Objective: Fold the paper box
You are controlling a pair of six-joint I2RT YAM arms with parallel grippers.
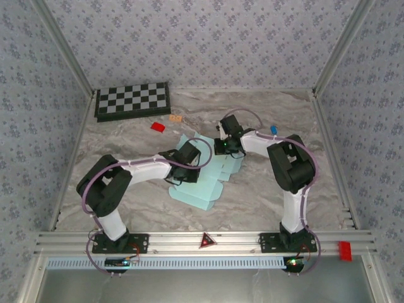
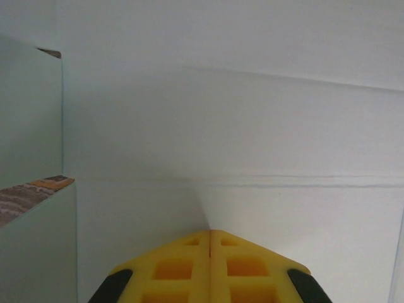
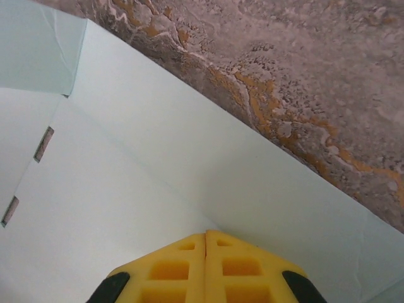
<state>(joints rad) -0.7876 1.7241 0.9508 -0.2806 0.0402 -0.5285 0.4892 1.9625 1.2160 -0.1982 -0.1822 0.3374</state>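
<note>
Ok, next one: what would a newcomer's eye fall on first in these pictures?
The pale cyan paper box, a die-cut sheet with flaps, lies mid-table under both bent arms. In the wrist views the left claw and right claw are each shut, yellow tips close to the card. A checkerboard sits at the far left corner, a small red block near it.

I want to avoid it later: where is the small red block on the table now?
Top view: the small red block lies left of centre, between the checkerboard and the paper box.
</note>
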